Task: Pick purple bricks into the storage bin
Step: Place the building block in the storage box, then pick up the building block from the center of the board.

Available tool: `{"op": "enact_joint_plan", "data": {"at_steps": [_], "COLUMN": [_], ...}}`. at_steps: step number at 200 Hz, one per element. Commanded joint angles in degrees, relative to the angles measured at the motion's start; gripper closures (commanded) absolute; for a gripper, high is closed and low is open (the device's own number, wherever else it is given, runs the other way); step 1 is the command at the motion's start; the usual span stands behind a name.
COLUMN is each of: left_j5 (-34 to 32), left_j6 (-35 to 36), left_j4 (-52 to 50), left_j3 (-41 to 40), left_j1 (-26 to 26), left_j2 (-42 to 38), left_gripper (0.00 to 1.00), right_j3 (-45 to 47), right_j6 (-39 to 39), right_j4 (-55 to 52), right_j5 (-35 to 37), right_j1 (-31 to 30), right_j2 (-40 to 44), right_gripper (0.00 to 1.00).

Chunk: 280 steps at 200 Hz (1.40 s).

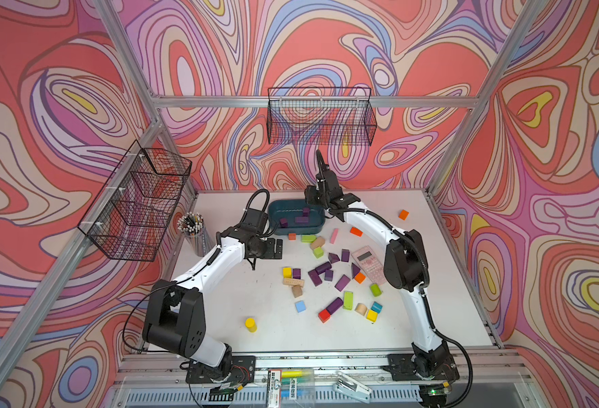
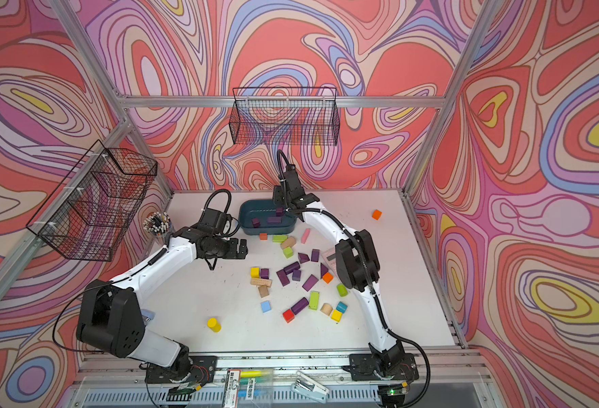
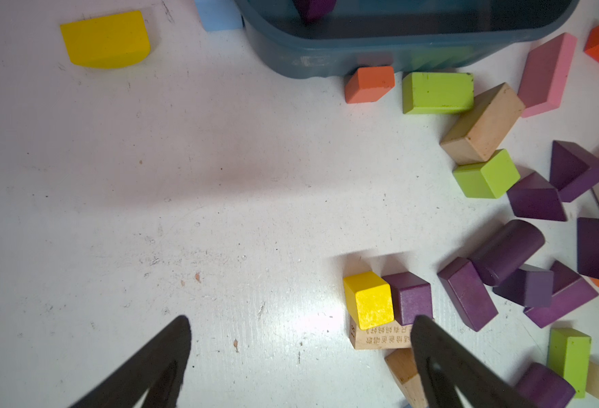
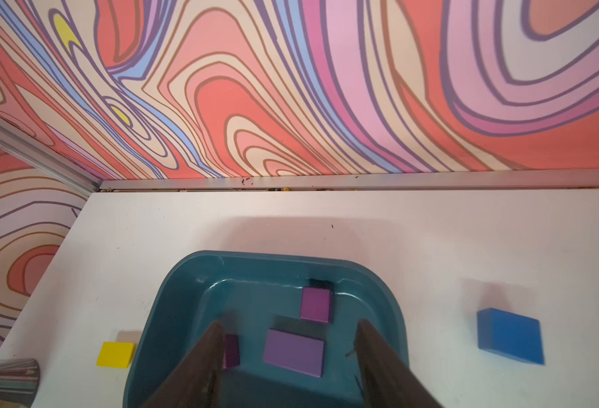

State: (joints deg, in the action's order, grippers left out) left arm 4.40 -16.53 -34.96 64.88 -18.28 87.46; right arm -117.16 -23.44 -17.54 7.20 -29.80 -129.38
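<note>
Purple bricks (image 1: 326,273) are lying mid-table in both top views, three inside the far storage bin (image 1: 276,208). Left gripper (image 3: 301,319) is hanging open near one cube (image 3: 409,296); right gripper (image 4: 289,323) is gaping empty over the bin. Light, rigid blocks, likely pinching best across flat faces.

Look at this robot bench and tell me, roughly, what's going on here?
Two robot arms are sorting purple bricks into the storage bin. The right end effector hangs over the bin with its jaws apart and nothing between them; three bricks lie inside. The left end effector is wide open and empty above the table, close to a purple cube beside a yellow cube. About nine purple bricks lie loose among the other coloured blocks.
</note>
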Motion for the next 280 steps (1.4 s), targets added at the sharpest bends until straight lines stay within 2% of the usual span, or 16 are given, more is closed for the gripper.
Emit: {"op": "enact_joint_plan", "data": {"at_steps": [1,106,204,280], "left_j5": [-0.4,-3.2,-3.9,-4.9], "left_j6": [-1.1,-3.6,-6.3,-13.7], "left_j4": [-1.9,-3.1,-8.6,-12.2], "left_j3": [0.8,1.4,5.7,9.9], "left_j1": [-0.5,-4.2,-10.3,-16.3], "left_j2": [1.2,3.9,5.2,5.5], "left_gripper": [0.00,0.08,0.15,0.17], "right_j3": [5.2,27.0,41.9,49.8], "right_j6": [0.2,0.7,-0.9,-2.1], "right_j4": [2.0,3.0,0.5,3.3], "right_j5": [2.1,5.3,9.1,10.6], "right_j1": [0.4,1.0,2.6,3.1], "right_j2": [4.4,21.9,32.9,36.8], "right_gripper": [0.38,0.37,0.37,0.37]}}
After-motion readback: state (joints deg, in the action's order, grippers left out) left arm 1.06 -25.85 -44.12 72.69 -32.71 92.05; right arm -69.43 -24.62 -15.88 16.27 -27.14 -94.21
